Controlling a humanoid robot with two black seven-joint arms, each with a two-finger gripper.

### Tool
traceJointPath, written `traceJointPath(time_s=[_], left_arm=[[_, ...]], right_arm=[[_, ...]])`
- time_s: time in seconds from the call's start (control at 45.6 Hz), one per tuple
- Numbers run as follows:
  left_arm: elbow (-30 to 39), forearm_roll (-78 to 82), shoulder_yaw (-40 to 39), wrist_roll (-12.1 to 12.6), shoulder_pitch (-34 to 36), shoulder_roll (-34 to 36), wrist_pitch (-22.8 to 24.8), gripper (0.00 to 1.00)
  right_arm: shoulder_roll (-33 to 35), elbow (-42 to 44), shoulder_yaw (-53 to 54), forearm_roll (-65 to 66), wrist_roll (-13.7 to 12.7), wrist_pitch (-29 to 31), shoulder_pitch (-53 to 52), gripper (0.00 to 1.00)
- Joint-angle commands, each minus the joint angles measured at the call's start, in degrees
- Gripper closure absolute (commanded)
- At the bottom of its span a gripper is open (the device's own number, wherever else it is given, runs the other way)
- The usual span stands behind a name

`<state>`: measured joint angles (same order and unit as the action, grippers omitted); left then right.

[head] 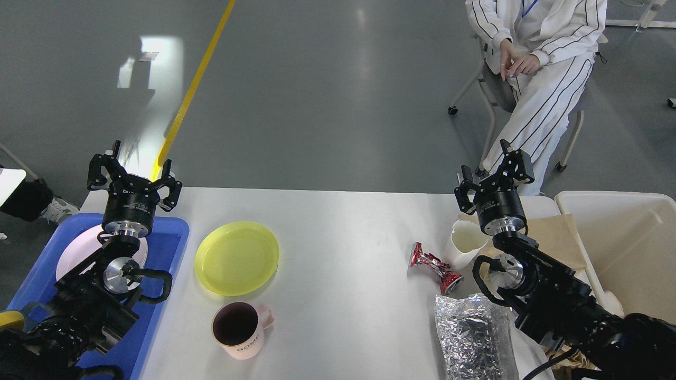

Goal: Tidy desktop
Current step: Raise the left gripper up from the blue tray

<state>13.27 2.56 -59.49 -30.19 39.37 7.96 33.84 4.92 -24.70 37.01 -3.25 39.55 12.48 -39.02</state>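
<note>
A wide white desktop (338,237) fills the lower half of the view, seen from above, with grey floor beyond its far edge. At the desktop's left end sits a blue tray (166,248) holding a pale pink plate (71,256), partly hidden by the left arm. Off the right end stands a cream-white bin (628,237); its inside looks bare as far as can be seen. Just right of the tray lies a yellow plate (236,257), and nearer the viewer a pink mug (240,328) stands upright, dark inside, handle to the right. Towards the right are a crushed red can (435,266) on its side, a white cup (465,244) just beside it, a crumpled silver foil bag (472,335) at the near edge, and brown paper (554,240) under the right arm. The left gripper (134,177) hangs above the tray's far end with fingers spread, holding nothing. The right gripper (494,177) is raised over the cup, fingers also apart and empty. Behind the table, a person in white striped clothes (538,79) sits on a chair.
</note>
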Motion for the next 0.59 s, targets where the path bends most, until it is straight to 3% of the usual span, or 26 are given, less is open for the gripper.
traceJointPath(time_s=[0.0,0.57], left_arm=[[0.00,-0.10,-0.45,-0.14,-0.08,-0.22,0.09,0.00],[0.00,0.16,1.30,0.48,0.97,-0.40,-1.49,0.00]], right_arm=[[0.00,0.00,0.00,0.00,0.00,0.01,0.00,0.00],[0.00,0.00,0.00,0.00,0.00,0.01,0.00,0.00]])
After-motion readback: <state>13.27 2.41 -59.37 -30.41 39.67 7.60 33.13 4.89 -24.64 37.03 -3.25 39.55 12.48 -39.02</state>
